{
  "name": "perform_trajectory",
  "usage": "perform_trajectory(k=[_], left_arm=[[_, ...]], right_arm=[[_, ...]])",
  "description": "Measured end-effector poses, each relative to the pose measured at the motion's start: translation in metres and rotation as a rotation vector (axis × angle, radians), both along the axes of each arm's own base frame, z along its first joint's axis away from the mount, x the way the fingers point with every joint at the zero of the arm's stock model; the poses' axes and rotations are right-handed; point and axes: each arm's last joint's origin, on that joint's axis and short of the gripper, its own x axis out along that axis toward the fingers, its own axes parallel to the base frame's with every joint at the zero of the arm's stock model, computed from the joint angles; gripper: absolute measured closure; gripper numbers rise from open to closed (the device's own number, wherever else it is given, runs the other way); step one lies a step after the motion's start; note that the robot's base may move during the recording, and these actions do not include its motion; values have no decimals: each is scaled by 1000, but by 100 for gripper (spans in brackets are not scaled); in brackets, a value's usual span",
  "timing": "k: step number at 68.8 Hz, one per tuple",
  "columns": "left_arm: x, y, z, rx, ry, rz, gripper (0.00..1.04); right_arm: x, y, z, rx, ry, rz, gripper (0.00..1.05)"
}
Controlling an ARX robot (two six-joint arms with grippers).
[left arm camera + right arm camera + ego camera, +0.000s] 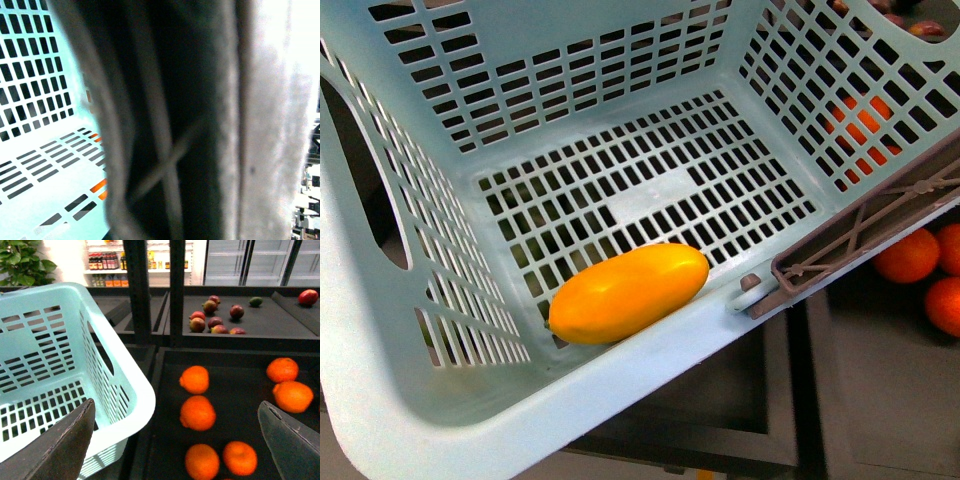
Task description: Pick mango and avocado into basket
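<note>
Shop shelves (225, 322) sit beyond your basket (650, 365), its apparent tilt keeping the mango (628, 292) against the near wall; your right gripper (176, 404) hangs released over oranges (197, 412), ready for the distant avocado (255, 301), while the left gripper's state can't be told.

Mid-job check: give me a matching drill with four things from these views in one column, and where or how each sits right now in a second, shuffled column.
Things:
1. mango
2. avocado
3. oranges
4. right gripper

Place or state:
A. open, holding nothing
B. on the far tray, apart from the red fruits
C. lying on the floor of the basket
D. on the near tray, beside the basket

Pairs: 1-C, 2-B, 3-D, 4-A.
</note>
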Motion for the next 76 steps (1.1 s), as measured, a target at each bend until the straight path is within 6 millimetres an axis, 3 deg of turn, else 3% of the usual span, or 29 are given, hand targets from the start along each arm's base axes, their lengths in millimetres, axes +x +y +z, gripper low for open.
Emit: perform_trajectory(k=[76], left_arm=[[4,5,0,16,-17,37,92]], right_arm=[[0,0,0,0,1,5,9]])
